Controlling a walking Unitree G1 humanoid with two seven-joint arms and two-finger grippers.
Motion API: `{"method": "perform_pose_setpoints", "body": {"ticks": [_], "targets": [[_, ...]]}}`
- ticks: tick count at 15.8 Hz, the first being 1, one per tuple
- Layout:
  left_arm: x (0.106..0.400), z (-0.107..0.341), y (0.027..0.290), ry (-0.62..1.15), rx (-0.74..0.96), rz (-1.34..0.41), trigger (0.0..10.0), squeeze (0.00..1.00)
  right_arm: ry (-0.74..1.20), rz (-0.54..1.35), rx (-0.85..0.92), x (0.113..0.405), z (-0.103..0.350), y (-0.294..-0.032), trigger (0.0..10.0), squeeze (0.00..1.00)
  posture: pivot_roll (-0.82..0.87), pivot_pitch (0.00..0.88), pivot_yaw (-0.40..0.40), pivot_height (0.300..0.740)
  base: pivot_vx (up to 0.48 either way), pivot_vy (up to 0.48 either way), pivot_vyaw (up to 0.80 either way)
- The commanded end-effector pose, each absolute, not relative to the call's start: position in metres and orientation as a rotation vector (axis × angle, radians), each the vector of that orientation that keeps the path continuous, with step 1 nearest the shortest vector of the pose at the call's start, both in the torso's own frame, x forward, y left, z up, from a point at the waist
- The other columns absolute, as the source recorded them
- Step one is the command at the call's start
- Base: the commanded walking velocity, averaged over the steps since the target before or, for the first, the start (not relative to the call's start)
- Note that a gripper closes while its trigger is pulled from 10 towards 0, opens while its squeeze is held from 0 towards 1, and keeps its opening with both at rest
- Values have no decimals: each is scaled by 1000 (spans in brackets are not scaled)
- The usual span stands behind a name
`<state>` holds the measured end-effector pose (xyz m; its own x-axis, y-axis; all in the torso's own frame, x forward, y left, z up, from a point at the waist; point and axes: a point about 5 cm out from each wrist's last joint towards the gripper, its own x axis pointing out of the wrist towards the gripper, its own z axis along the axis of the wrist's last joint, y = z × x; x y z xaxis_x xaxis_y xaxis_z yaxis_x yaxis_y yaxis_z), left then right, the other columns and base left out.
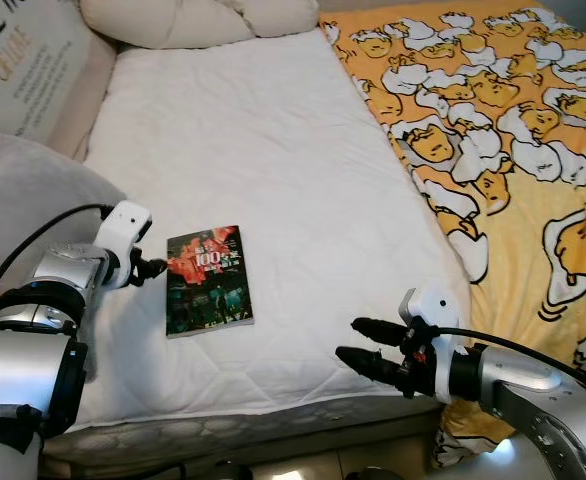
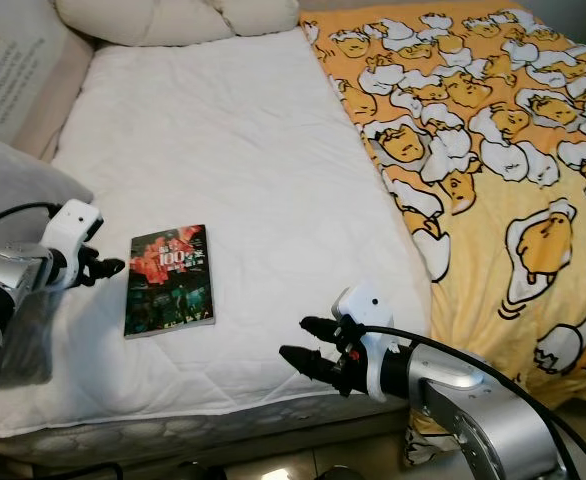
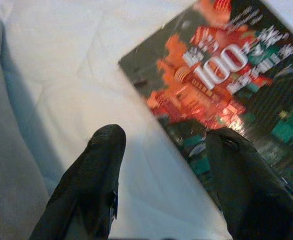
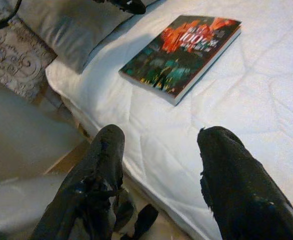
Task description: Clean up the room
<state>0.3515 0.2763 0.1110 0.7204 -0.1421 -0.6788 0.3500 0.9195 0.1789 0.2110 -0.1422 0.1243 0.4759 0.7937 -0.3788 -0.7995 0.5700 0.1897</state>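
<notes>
Left eye view: both released end effectors, left and right, flank book; pillow probably nearby.

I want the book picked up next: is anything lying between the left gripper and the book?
Nothing visible does. The left gripper hovers open just beside the book, with bare white mattress cover between them.

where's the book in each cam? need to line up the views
Left eye view: book lower left of centre, flat on the white bedsheet.
Right eye view: book lower left.
Left wrist view: book upper right, just past the left gripper.
Right wrist view: book top centre.
Shared landmark: its red "100" cover.
</notes>
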Motion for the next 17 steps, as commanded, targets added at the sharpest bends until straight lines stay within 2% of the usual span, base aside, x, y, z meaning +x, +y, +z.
{"method": "perform_pose_setpoints", "body": {"ticks": [1,2,3,4,5,6,7,8,10,11,13,14,15,17], "targets": [[361,126,269,626,253,-304,10000,984,424,923,-15,215,124,-143,10000,0,-212,0,59,740,0,0,0],[363,129,266,597,220,-316,10000,902,424,901,-7,216,122,-143,10000,0,-199,0,62,740,0,0,0],[369,136,258,517,79,-319,10000,639,423,825,0,218,115,-144,10000,0,-181,0,66,740,0,0,0],[374,141,248,450,-17,-341,10000,0,418,754,-12,221,108,-145,10000,0,-174,0,68,740,0,0,0],[377,141,232,393,-83,-389,10000,0,414,651,-40,226,99,-150,10000,0,-155,0,75,740,0,0,0],[378,141,214,318,-78,-433,10000,0,408,561,-36,230,95,-152,10000,0,-152,0,75,740,0,0,0],[377,140,209,292,-64,-443,10000,0,407,538,-30,231,93,-153,10000,0,-146,0,74,740,0,0,0],[366,142,189,135,68,-384,10000,0,400,431,20,232,89,-155,10000,0,-132,0,69,740,0,0,0],[341,137,175,73,13,-288,10000,0,360,362,0,236,90,-155,10000,0,-127,0,64,740,0,0,0],[325,132,177,60,-9,-178,10000,0,317,343,3,239,95,-154,10000,0,-125,0,60,740,0,0,0],[309,124,178,73,35,-129,10000,0,288,332,-1,241,97,-152,10000,0,-119,0,44,740,0,0,0],[290,114,177,94,58,-88,10000,0,273,300,6,244,97,-152,10000,0,-101,0,20,740,0,0,0],[272,107,176,139,86,-65,10000,0,267,260,-15,246,97,-153,10000,0,-96,0,10,740,0,-416,0],[257,111,176,156,104,-48,10000,0,247,284,-25,249,99,-151,10000,0,-72,0,-14,740,0,-480,0]]}}
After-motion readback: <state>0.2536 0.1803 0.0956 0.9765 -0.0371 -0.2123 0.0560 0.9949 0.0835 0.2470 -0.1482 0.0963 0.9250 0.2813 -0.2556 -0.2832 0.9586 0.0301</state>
